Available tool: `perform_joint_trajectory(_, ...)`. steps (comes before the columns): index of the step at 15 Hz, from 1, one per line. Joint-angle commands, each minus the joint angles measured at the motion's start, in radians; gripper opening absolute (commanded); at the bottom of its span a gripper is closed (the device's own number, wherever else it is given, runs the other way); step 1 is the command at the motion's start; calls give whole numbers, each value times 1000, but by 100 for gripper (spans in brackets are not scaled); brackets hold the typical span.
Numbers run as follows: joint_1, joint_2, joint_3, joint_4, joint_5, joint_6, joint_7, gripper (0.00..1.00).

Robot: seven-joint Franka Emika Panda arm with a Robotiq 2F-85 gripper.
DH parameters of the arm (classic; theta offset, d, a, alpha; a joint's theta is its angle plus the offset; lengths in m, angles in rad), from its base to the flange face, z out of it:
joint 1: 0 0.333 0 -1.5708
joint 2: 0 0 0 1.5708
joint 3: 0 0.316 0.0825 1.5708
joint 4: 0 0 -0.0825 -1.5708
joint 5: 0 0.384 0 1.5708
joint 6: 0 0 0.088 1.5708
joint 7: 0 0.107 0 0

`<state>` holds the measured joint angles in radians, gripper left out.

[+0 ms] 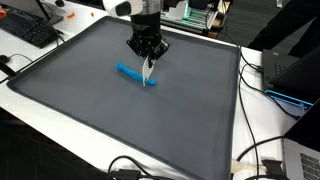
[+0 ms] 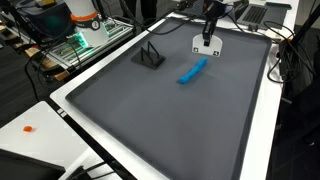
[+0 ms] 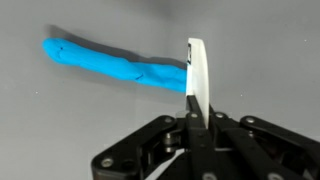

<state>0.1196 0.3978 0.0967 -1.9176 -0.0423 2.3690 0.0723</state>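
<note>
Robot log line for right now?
gripper: shut on flat white card | beside: long blue putty-like strip | under: grey mat

roll [image 3: 110,62] lies on mat [image 1: 100,120], card [image 3: 196,65] at its end.

The long blue roll [image 3: 115,62] looks matt and lumpy, like soft clay. The thin white flat piece [image 3: 196,65] seems smooth plastic. The black claw [image 3: 193,120] has a dull sheen. The wide dark grey mat [image 1: 100,110] is matt.
</note>
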Motion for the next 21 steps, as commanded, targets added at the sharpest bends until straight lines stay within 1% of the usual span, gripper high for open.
perform_joint_trajectory(1,18,40,-21,36,-35,-10,7,1)
perform_joint_trajectory(13,53,102,-60,82,-73,12,56,1)
perform_joint_trajectory(18,87,121,-92,91,-126,21,139,1)
perform_joint_trajectory(21,99,126,-100,87,-133,26,186,1)
